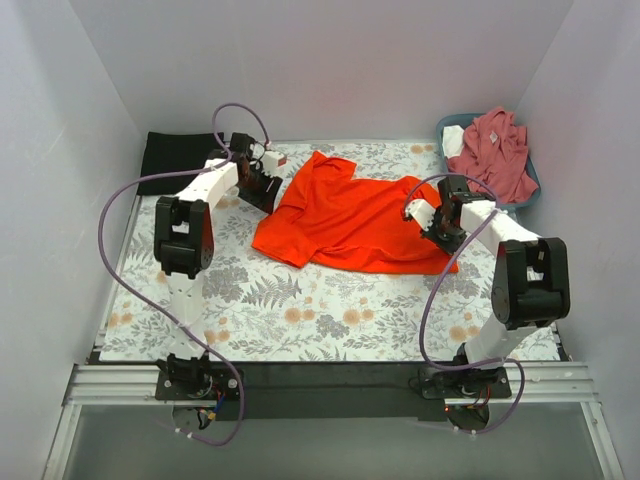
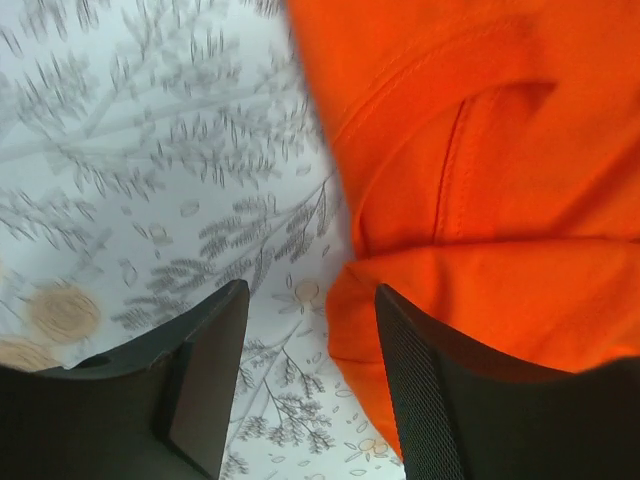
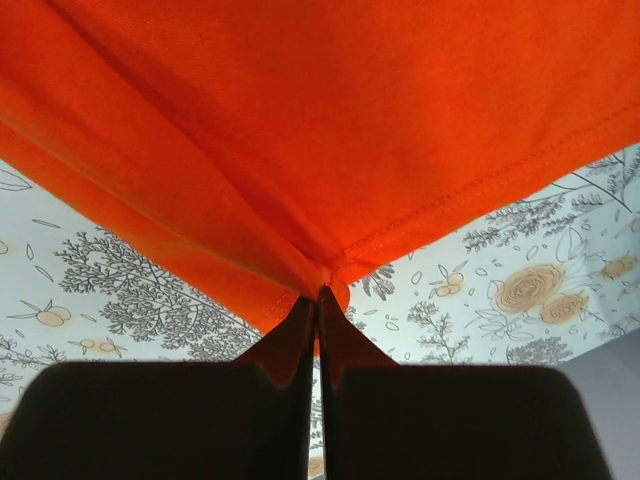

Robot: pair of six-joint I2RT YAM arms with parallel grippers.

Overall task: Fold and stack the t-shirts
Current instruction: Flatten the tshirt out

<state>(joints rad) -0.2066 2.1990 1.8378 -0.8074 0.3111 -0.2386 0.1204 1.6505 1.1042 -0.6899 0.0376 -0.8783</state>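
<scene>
The orange-red t-shirt [image 1: 345, 215] lies rumpled on the floral table covering, mid-table. My right gripper [image 1: 428, 222] is shut on the shirt's right hem corner [image 3: 322, 280] and holds it lifted off the covering. My left gripper [image 1: 262, 185] is open at the shirt's left sleeve; in the left wrist view the sleeve edge [image 2: 350, 320] lies between and beside the right finger, not held. A dusty-pink t-shirt [image 1: 497, 150] lies in the basket. A black folded t-shirt [image 1: 178, 160] lies at the far left.
The blue-grey basket [image 1: 446, 124] stands at the far right corner against the wall. White walls close in the table on three sides. The floral covering [image 1: 300, 310] shows in front of the orange shirt.
</scene>
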